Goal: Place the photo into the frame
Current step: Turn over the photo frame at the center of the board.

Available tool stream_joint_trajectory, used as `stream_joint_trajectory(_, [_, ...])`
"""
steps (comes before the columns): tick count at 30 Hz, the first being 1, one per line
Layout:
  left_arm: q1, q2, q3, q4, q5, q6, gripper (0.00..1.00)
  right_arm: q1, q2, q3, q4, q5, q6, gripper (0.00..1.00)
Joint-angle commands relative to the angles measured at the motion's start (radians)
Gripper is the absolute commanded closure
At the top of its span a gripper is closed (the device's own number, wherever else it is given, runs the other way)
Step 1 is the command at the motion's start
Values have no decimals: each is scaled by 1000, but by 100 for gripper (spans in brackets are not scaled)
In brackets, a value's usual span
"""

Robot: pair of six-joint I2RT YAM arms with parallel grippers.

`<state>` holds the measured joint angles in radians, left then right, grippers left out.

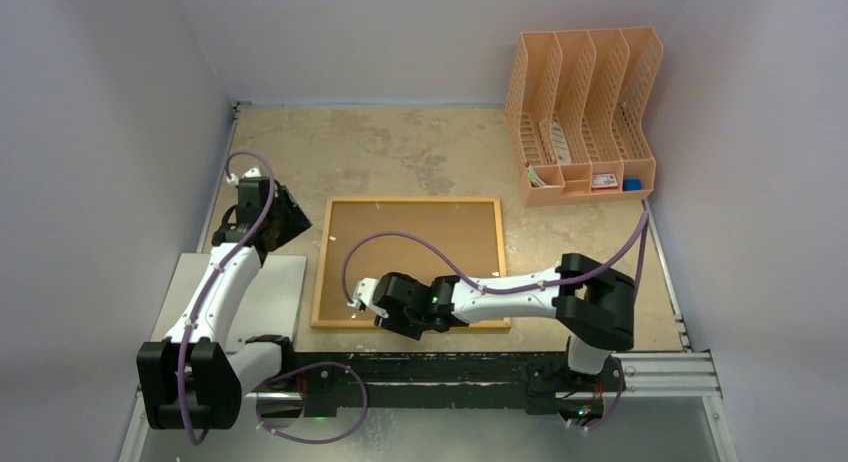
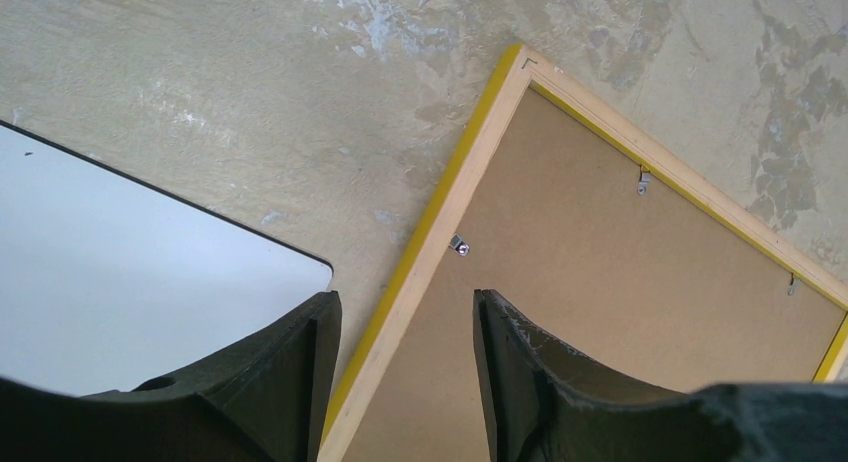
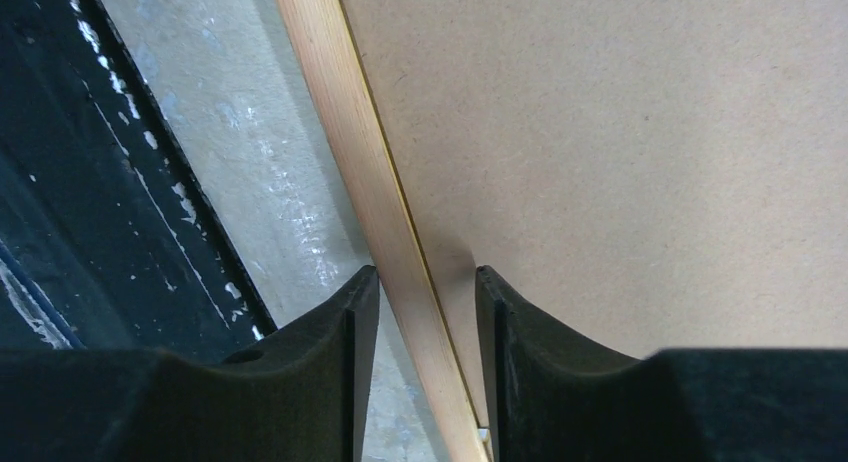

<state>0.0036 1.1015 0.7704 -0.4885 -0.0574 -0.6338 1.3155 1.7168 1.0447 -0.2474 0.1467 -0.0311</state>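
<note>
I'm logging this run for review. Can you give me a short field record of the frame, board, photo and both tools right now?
frame: lying flat, back up
board: brown, sitting inside the frame
photo: not in sight
left tool: open, over the frame's left rail
right tool: open, straddling the frame's near rail around its middle
panel: grey-white, flat, left of the frame, apart from it
rack: peach, far right
</note>
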Motion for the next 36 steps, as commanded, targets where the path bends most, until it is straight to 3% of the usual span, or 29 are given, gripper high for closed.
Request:
stream_joint_trajectory(1, [-4,1,-10,16,-2,19,47,6,7,32,-37,43,-25,60])
stream_joint_trajectory(5, [-4,5,-8,17,-1,15,47,7,-1,31,-31,21,-22,68])
stream_joint_trajectory(14, [-4,-17,10,0,8,6,44,7,-4,79,-35,-77,20,96])
stream_joint_trajectory(23, [-4,-100,8,-70,-57,6,37,-58,20,163,22,-49,19,99])
stream_joint_trajectory(29, [22,-51,1,-49,-29,-22,35,-173,111,266,119,-81,63,100])
stream_joint_trajectory(36, [24,-46,-56,31,46,-88,33,-196,241,429,123,-96,135,100])
